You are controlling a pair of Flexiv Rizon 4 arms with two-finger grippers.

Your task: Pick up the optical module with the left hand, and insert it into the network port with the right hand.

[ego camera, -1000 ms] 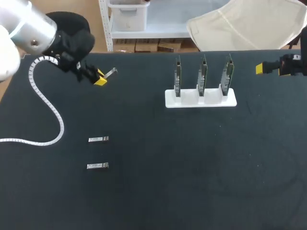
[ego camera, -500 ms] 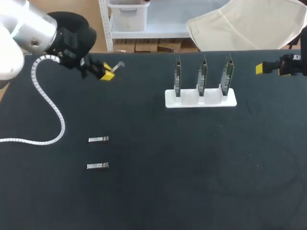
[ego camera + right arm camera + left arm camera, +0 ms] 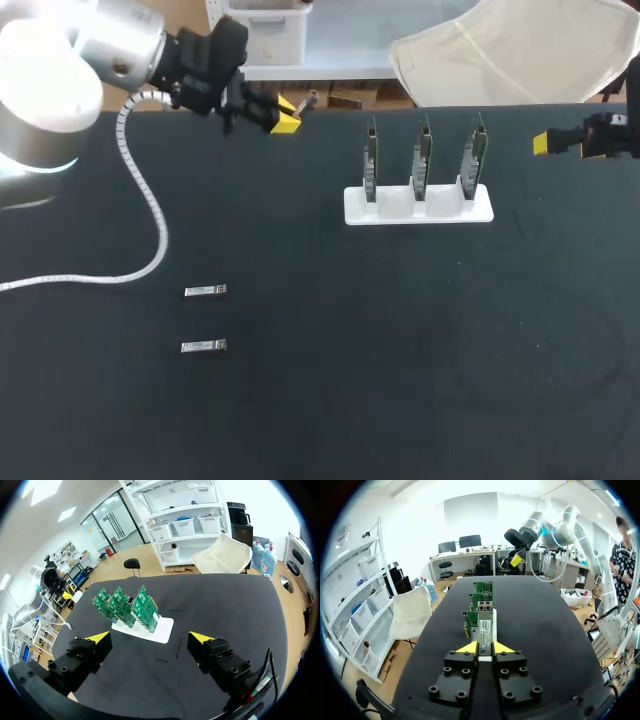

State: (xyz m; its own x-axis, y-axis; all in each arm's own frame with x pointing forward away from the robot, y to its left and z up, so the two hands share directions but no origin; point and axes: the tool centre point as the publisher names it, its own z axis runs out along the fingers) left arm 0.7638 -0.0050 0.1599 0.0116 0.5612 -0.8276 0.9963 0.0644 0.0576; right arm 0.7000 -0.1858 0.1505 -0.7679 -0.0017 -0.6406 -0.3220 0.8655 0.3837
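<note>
My left gripper hangs over the table's back edge, left of the boards, shut on a silver optical module that sticks out past its yellow tips. In the left wrist view the module stands between the fingers of that gripper and points at the row of three green network cards. The cards stand upright in a white holder. My right gripper stays at the table's right edge, open and holding nothing, with the cards ahead of it.
Two more silver modules lie flat at the left front, one behind the other. A white coiled cable trails from my left arm across the table's left side.
My left arm has carried the module back and to the right, from over the left of the table toward the back edge near the cards. The right arm has not moved.
</note>
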